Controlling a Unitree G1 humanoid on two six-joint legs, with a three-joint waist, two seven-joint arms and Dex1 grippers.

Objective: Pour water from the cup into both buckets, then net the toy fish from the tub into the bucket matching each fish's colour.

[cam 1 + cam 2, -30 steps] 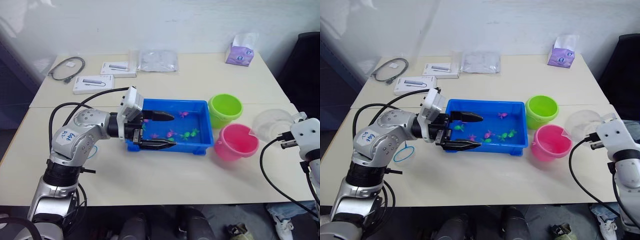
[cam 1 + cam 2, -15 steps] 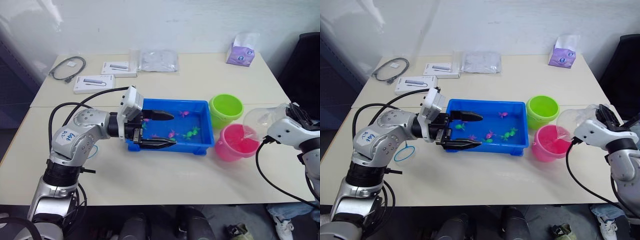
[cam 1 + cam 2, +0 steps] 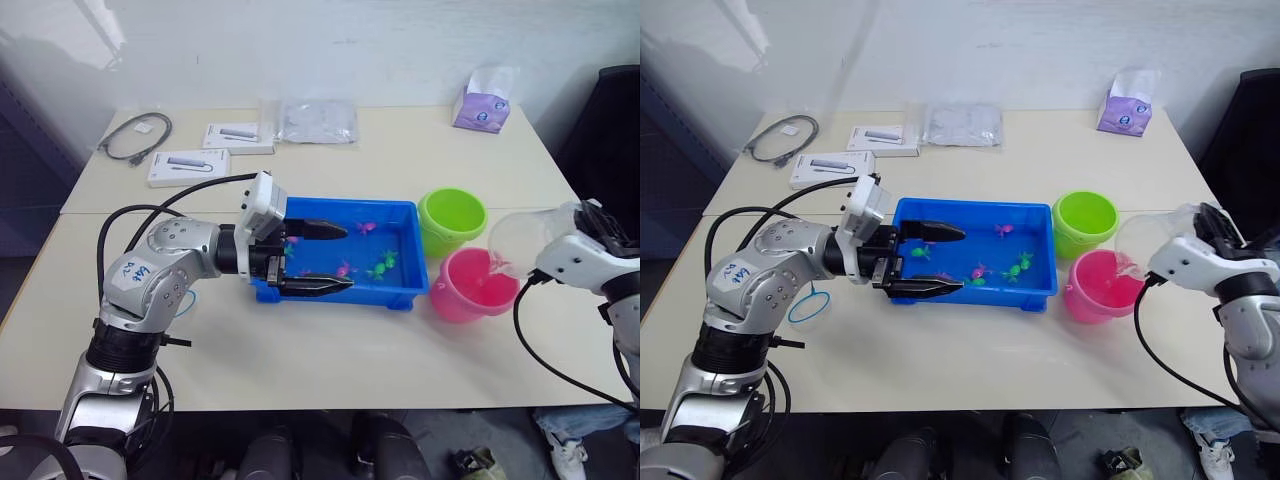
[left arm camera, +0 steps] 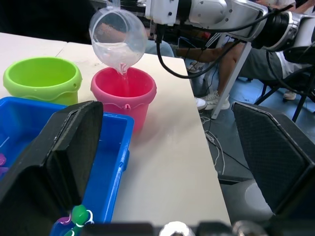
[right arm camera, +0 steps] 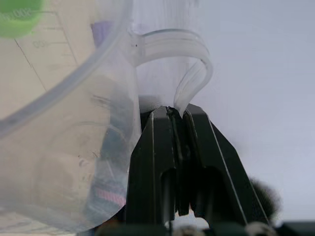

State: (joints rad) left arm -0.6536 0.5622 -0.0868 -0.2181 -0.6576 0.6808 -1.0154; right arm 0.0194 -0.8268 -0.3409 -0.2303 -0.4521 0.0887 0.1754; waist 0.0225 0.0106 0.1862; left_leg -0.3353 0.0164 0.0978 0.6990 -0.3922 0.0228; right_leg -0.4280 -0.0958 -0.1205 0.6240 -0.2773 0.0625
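Since a second ago, my right jaws (image 5: pixel 179 162), clamped on the cup (image 4: pixel 118 38) handle, have tipped it. Water now runs into the pink bucket (image 4: pixel 124 93); my left jaws (image 3: pixel 940 260) wait apart over the tub (image 3: pixel 1035 285).

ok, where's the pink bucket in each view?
Left eye: pink bucket at right, in front of the green bucket.
Right eye: same spot, right of the blue tub.
Left wrist: upper middle, under the tilted jug.
Right wrist: can't make it out.
Shared landmark: the green bucket beside it.
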